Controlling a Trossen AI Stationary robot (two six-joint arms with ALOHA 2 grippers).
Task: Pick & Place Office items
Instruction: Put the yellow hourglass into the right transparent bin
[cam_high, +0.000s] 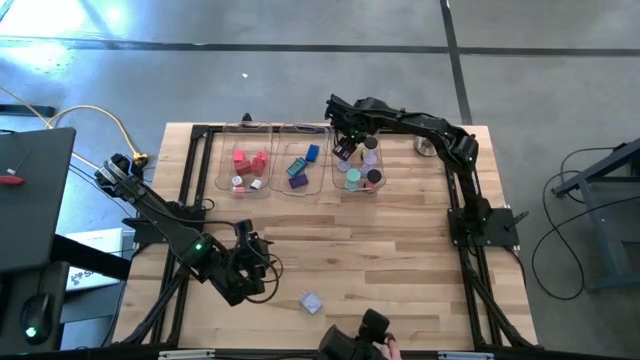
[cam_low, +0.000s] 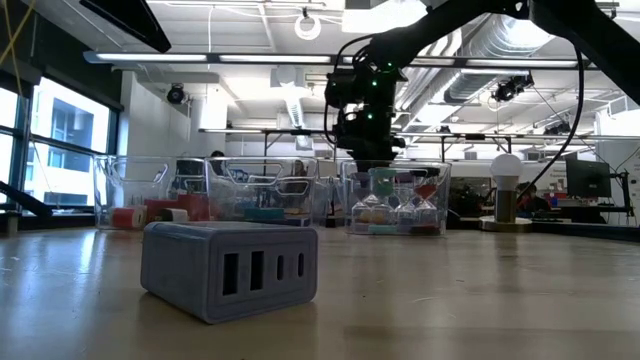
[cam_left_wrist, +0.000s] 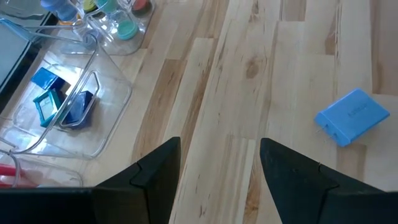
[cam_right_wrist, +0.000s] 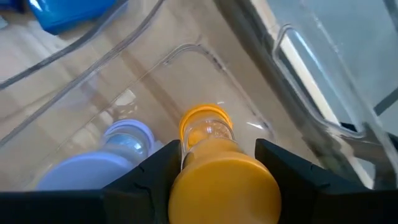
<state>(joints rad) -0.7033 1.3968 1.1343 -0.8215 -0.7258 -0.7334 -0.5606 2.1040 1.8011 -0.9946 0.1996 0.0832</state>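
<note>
A: Nearest item on the table?

B: One blue-grey block (cam_low: 229, 270) with slots in its face, lying alone on the bare wood at the near edge of the table (cam_high: 400, 260), well apart from the trays.

A: Next entry, the left gripper?

B: Left gripper (cam_high: 262, 258) hangs over the table's near left part, fingers parted with nothing but bare planks between them. The block (cam_left_wrist: 352, 116) lies ahead of it and off to one side, not touching.

A: Far row?

B: Three clear trays side by side. Left tray (cam_high: 243, 135): red and pink pieces (cam_high: 248, 163). Middle tray (cam_high: 301, 132): blue, teal and purple pieces (cam_high: 299, 165). Right tray (cam_high: 378, 185): sand timers with teal, lilac and black caps.

A: And the right gripper?

B: Right gripper (cam_high: 347, 146) is over the far end of the right tray, fingers clamped on either side of a yellow sand timer (cam_right_wrist: 219, 171), held above the tray's clear floor. A pale blue sand timer lies just beside it.

A: Anything behind?

B: A white ball on a metal base (cam_low: 506, 190), near the table's far right corner.
</note>
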